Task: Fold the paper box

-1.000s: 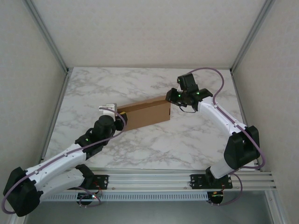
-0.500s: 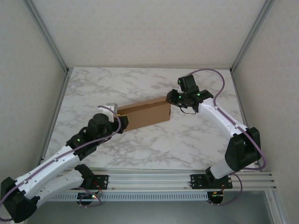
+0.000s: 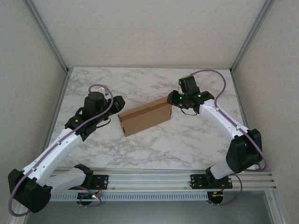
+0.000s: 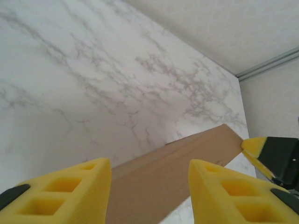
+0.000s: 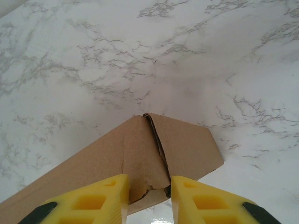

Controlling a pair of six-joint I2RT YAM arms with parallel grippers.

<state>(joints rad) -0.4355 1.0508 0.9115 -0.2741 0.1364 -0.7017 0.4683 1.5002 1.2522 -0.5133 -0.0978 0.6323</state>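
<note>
The left gripper (image 4: 149, 170) has its 2 yellow fingers (image 4: 70, 191) spread apart at the near edge, gripping nothing. Through the gap between them shows the brown cardboard box (image 4: 187, 154), lying on the marble table (image 4: 93, 79) and running to the far right, where its corner meets the right gripper's yellow fingertip (image 4: 254, 147).

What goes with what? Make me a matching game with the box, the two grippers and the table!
Things:
1. paper box
2. left gripper
3. right gripper
4. table

Matches:
A. white marble
B. open, holding nothing
C. brown cardboard
D. pinching the box's end

Pairs: 1-C, 2-B, 3-D, 4-A
</note>
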